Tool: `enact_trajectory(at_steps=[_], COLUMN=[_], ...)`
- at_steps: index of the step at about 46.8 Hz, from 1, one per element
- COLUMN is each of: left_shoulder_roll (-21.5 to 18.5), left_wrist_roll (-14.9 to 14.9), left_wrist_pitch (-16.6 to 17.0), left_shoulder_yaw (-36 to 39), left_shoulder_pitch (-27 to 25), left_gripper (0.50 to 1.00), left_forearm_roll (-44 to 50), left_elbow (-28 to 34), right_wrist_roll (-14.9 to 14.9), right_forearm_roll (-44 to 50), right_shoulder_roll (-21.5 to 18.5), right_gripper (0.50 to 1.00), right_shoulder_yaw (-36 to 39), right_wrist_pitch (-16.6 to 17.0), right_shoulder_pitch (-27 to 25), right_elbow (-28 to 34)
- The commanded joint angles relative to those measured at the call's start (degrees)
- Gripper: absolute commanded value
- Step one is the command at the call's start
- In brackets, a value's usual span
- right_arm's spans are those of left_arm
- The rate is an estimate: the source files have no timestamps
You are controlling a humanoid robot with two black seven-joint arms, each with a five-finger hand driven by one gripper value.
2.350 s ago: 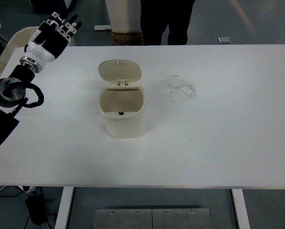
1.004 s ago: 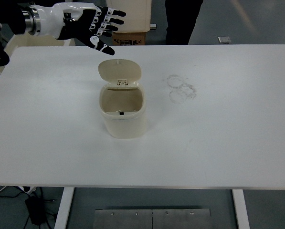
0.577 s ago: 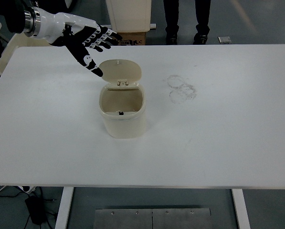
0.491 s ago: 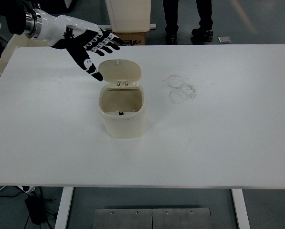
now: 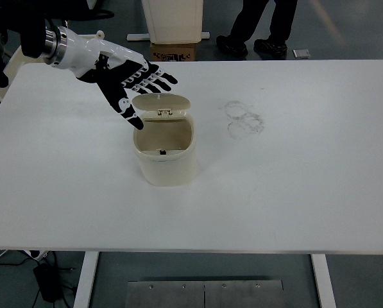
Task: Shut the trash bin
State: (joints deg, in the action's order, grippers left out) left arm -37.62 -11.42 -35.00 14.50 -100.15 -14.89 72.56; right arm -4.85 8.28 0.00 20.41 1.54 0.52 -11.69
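Note:
A small cream trash bin stands on the white table, left of centre. Its hinged lid is at the far side, standing nearly upright behind the opening, and the inside shows. My left hand comes in from the upper left, fingers spread and empty. It is behind and left of the lid, with its fingers at the lid's back edge. My right hand does not show.
Faint ring marks lie on the table right of the bin. A person's legs and a cardboard box show beyond the table's far edge.
My left hand has moved down and right to the lid's back. The lid has tipped forward from leaning back to nearly upright. The person behind has shifted right.

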Motion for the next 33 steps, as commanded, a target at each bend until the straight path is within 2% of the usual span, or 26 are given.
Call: enact_trajectory(at_steps=[1, 33], left_shoulder_roll=[-0.2, -0.9], left_wrist_roll=[-0.1, -0.3], left_wrist_pitch=[0.0, 0.0], left_shoulder_yaw=[0.1, 0.4], left_shoulder_pitch=[0.1, 3.9], left_gripper=[1.000, 1.000], left_forearm_roll=[0.0, -1.1], left_elbow=[1.8, 8.7], right_wrist_roll=[0.0, 0.0], right_forearm_roll=[0.0, 0.0], right_shoulder_roll=[0.0, 0.0], right_gripper=[0.993, 0.993], right_shoulder_yaw=[0.0, 0.0], right_wrist_pitch=[0.0, 0.0], right_shoulder_pitch=[0.0, 0.0], right_elbow=[0.0, 0.0])
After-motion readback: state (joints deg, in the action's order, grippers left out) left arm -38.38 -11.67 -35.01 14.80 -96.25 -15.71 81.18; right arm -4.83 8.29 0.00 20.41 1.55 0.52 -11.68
